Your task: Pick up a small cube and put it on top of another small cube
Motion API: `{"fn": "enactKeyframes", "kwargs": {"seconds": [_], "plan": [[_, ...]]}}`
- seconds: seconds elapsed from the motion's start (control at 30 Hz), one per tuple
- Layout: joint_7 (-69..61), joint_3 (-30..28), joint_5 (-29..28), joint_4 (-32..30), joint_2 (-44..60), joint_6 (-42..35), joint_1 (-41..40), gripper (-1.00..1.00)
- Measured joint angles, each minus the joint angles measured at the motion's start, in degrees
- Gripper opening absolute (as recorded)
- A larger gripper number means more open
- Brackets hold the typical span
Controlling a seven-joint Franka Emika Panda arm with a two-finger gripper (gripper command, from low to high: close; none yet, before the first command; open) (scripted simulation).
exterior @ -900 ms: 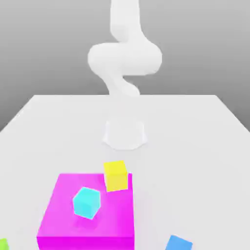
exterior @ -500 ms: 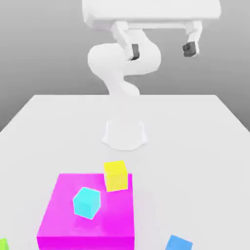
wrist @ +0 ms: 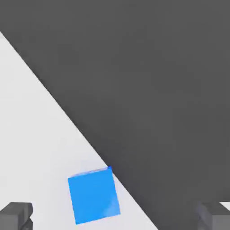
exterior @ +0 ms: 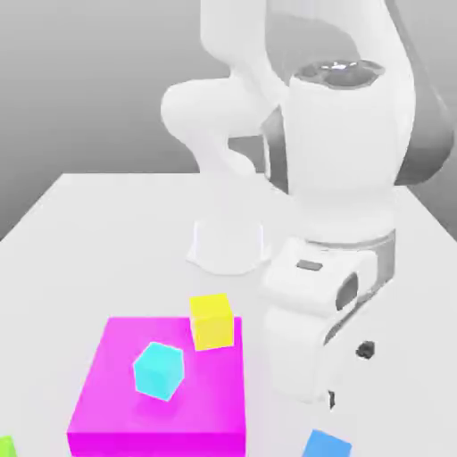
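Note:
The small blue cube (exterior: 326, 444) lies on the white table at the near edge, on the exterior view's right. In the hand view the blue cube (wrist: 93, 195) sits close to the table's edge, between the two dark fingertips (wrist: 15, 215) and nearer to that one. My gripper (exterior: 348, 375) hangs just above it, open, holding nothing; from the hand camera the gripper (wrist: 115, 220) stands wide. The small yellow cube (exterior: 212, 321) rests at the far right corner of the magenta block (exterior: 161, 393), to the left of the hand.
A cyan cube (exterior: 159, 369) sits on top of the large magenta block. A green object (exterior: 4, 446) peeks in at the near left corner. The arm's white base (exterior: 228, 243) stands mid-table, and the bulky arm body (exterior: 344, 178) looms over the right side.
The arm has swung down from high above the table to the near right, bringing the open gripper low over the blue cube. The cubes have not moved.

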Motion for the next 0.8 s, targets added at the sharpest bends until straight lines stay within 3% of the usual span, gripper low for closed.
{"fn": "enactKeyframes", "kwargs": {"seconds": [0.1,0.23,0.27,0.5,0.8], "plan": [[-2.12,-0.06,-2.92,0.15,5.58,2.35,0.70,0.00],[-3.40,1.08,-2.61,1.69,13.90,8.40,-0.04,0.00],[-3.55,1.30,-2.45,1.93,15.09,9.31,-0.22,-1.00],[-3.52,1.26,-2.52,1.89,14.91,9.05,-0.19,-1.00],[-1.69,-1.05,-1.85,-5.40,-1.75,-1.10,-1.15,-1.00]]}}
